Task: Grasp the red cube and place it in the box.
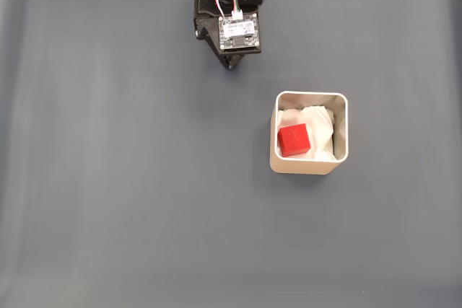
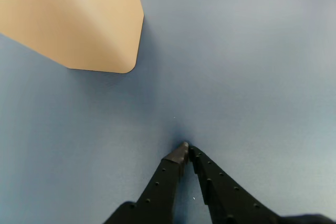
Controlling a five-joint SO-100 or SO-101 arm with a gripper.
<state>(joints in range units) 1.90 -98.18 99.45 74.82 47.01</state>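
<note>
Already the red cube [image 1: 294, 140] sits in the box [image 1: 342, 131] at centre-right, and the empty gripper [image 2: 186, 148], fingertips together at top centre, risks little beyond nudging the box.

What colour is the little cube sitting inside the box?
Bright red. The red cube shows best in the fixed view, lying on white paper in the beige box.

No legible text anywhere: the white label [image 1: 239, 30] on the small circuit board atop the arm in the fixed view carries print too small and blurred to read.
</note>
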